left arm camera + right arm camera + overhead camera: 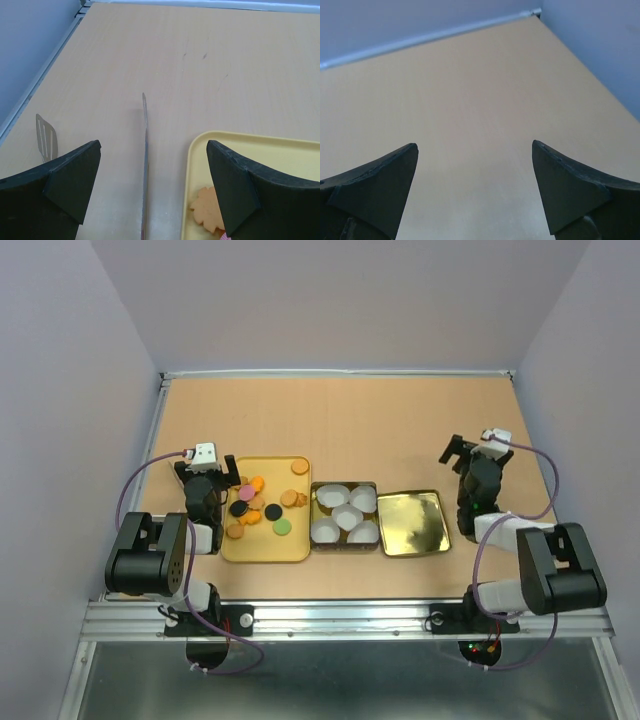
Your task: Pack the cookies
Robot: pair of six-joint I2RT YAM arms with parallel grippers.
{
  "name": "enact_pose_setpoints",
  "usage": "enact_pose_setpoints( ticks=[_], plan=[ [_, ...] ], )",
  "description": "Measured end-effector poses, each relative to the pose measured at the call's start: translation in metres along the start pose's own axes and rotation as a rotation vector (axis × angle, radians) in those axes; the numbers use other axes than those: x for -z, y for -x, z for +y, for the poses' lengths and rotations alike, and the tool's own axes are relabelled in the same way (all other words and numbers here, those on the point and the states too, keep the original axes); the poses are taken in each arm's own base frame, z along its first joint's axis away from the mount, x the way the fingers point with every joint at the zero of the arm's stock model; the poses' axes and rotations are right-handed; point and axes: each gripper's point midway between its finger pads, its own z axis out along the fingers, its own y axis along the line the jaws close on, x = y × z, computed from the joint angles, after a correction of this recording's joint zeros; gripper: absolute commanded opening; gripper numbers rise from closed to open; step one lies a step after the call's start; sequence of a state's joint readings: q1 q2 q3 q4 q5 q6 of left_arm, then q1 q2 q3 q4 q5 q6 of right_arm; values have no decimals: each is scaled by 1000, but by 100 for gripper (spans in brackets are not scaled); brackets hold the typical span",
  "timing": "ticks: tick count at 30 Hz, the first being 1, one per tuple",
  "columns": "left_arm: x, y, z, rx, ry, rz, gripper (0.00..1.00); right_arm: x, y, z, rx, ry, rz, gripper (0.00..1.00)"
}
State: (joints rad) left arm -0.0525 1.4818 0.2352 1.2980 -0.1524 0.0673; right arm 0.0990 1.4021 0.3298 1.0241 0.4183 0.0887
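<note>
Orange cookies (262, 504) on tray (265, 546) beside spread left hand (152, 144), right hand (474, 144) spread

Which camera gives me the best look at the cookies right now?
The top external view: it shows the cookies spread over the yellow tray, colours and positions clear. The left wrist view shows little: an orange cookie at the tray's edge. The right wrist view shows none, only tabletop.

Glossy gold metal lid (412, 523), matt wood table (340, 420), paper cups (347, 517)
</note>
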Motion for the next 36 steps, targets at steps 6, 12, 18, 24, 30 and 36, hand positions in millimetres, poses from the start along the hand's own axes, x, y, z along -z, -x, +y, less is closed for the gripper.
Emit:
enact_pose_setpoints(
  ticks=[6,12,18,24,30,36],
  plan=[
    [0,0,0,0,0,0,99,-20,113,34,-88,71,-108,100],
    [0,0,0,0,-1,0,99,-15,220,87,-178,261,-4,100],
    [0,0,0,0,-2,0,99,61,188,98,-241,431,260,100],
    [-6,23,2,9,18,-18,99,108,174,98,-294,499,379,100],
    [-49,141,-2,118,48,-89,99,108,153,99,-307,479,473,100],
    [-38,203,1,319,10,-46,99,112,130,105,-351,474,594,100]
  ],
)
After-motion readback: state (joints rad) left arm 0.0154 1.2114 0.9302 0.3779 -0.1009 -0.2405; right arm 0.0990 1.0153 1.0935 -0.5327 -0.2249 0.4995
